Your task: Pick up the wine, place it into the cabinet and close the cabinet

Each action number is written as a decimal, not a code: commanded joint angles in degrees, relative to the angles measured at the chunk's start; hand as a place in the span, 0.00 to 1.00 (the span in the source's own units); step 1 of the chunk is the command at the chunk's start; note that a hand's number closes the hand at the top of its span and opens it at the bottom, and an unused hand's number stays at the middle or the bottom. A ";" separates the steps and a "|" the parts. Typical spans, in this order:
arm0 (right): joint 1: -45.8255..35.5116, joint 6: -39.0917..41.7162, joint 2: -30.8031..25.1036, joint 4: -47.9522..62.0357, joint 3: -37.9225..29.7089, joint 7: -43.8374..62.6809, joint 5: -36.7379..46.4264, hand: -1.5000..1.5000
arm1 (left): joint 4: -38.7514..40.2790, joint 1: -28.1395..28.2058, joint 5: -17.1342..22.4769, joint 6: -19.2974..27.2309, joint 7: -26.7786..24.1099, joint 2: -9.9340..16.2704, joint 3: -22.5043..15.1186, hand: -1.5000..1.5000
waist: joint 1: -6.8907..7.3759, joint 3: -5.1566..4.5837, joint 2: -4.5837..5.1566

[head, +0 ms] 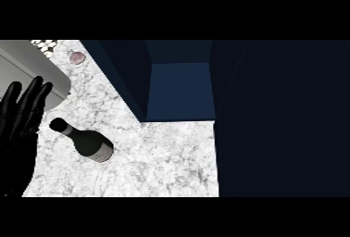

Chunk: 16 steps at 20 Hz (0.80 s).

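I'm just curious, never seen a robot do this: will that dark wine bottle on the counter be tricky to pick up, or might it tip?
The bottle looks tall with a narrow neck, so a push near the top could probably tip it. Its rounded body would likely roll on the counter once down. The dark surface looks smooth, so possibly slippery.

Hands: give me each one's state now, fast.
Left hand: open, fingers straight, holding nothing, beside the wine.
Right hand: not in view.
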 commanded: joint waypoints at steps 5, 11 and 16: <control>8.60 3.21 1.03 -6.21 1.63 -3.26 -3.72 0.00 | 2.20 -2.82 -19.09 18.08 7.88 -7.34 -4.67 0.00 | -0.34 -1.37 0.18; 10.18 10.24 -2.00 -7.54 4.41 3.67 -12.46 0.00 | 4.04 -7.13 -10.46 38.54 16.82 -7.50 -16.59 0.00 | -0.23 -1.43 0.22; 12.30 9.18 -2.28 -15.57 6.64 11.19 -12.38 0.00 | 6.82 -13.37 -18.11 48.46 24.01 -7.54 -25.48 0.00 | 0.38 -1.48 0.19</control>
